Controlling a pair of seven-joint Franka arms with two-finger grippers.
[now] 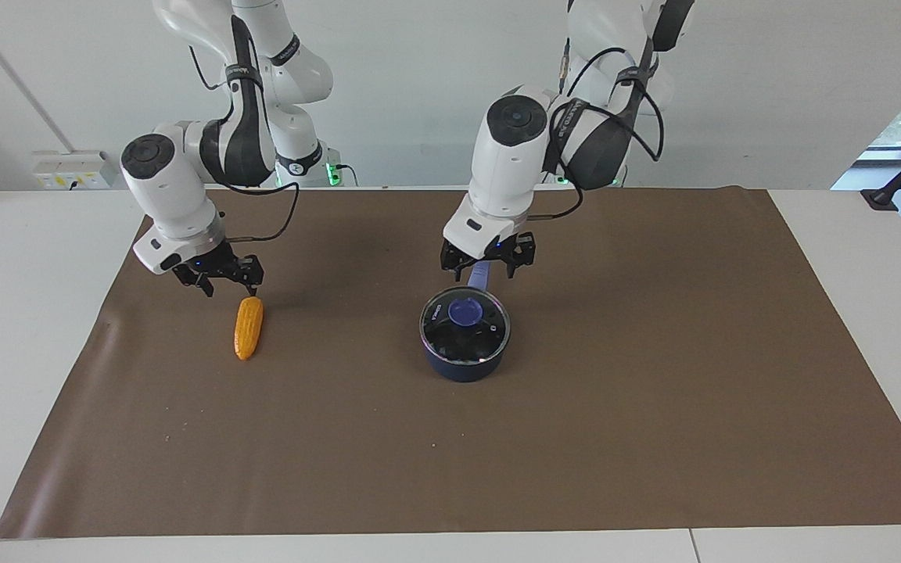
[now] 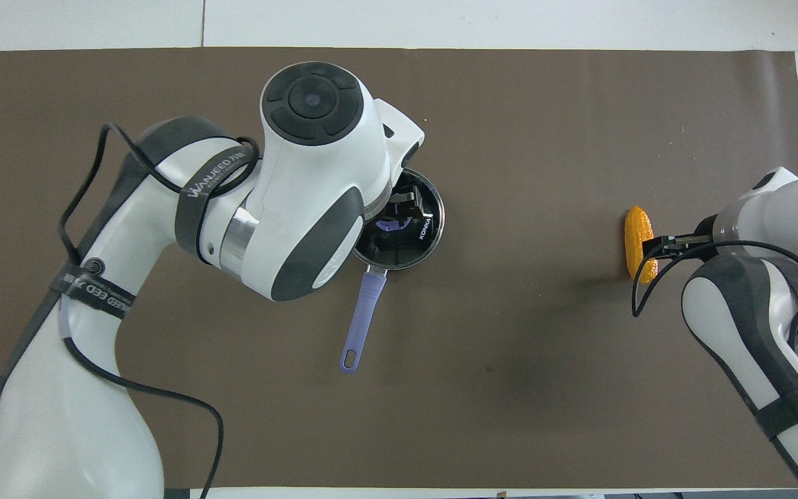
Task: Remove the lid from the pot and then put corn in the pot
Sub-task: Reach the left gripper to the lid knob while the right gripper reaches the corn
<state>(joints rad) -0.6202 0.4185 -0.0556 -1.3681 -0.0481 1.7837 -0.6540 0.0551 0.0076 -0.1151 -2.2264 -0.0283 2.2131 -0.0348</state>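
The dark navy pot point(image 1: 462, 367) stands mid-mat with the glass lid point(image 1: 491, 335) on it, blue-purple knob point(image 1: 466, 313) at the centre. Its long handle point(image 2: 361, 319) points toward the robots. My left gripper point(image 1: 488, 264) hangs open over the pot's rim where the handle starts, above the lid and apart from it. In the overhead view it covers part of the lid point(image 2: 428, 223). The orange-yellow corn point(image 1: 249, 327) lies on the mat toward the right arm's end. My right gripper point(image 1: 225, 280) is open, well above the corn's middle; it also shows in the overhead view point(image 2: 655, 247) beside the corn point(image 2: 636, 232).
A brown mat point(image 1: 654, 391) covers the white table point(image 1: 849, 250). A socket strip point(image 1: 67, 168) sits at the table's robot-side edge, past the right arm's end of the mat. A black stand foot point(image 1: 881, 199) is at the left arm's end.
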